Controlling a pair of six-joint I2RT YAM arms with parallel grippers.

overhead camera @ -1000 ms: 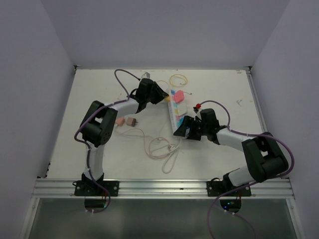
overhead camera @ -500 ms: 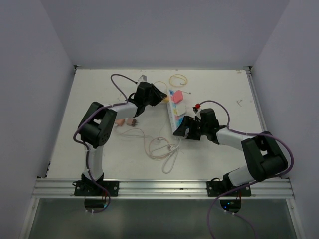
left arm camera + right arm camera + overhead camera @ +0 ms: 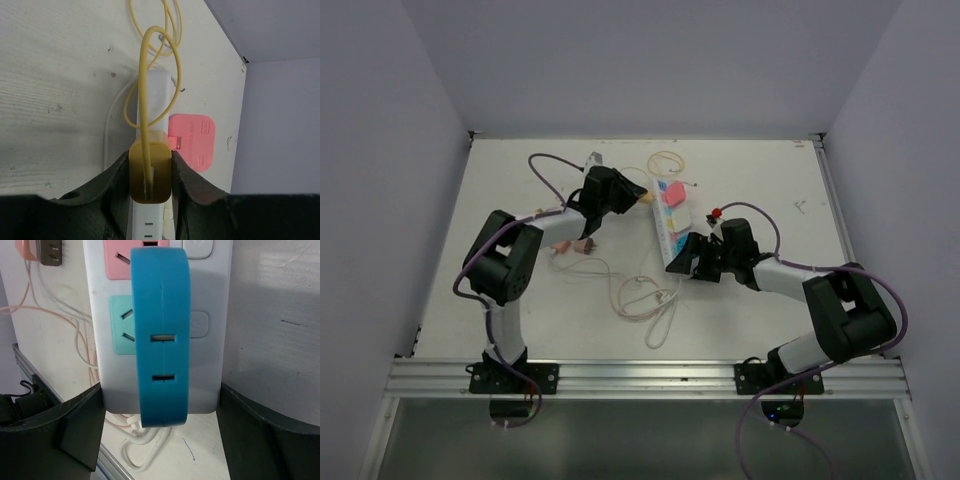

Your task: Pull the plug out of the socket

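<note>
Left wrist view gives me the clearest read: the left gripper point(image 3: 150, 160) is closed on a boxy yellow plug point(image 3: 150, 175), one finger pressed to each flat side, with the thin yellow cord point(image 3: 145, 75) looping up and away over the pale wooden surface point(image 3: 50, 75). Directly behind the yellow plug runs the long white power strip with pastel outlet faces point(image 3: 157, 100), and a flat pink adapter point(image 3: 192, 140) sits just beside the plug on the strip's right edge. I cannot see the prongs, so I cannot tell whether they have cleared the slots. In the right wrist view the right gripper point(image 3: 161, 390) stands wide, its two fingers against the long sides of the white power strip at its near end, which I read as a bracing grip; a tall blue plastic plug point(image 3: 160, 315) rises from the strip between them. From above, the strip lies between the two arms, the left gripper at its far end and the right at its near end. To do this well I would draw the yellow plug straight away from the outlet face without twisting, hold the strip down firmly with the right gripper, and avoid snagging the pink adapter or the cord loop.
</note>
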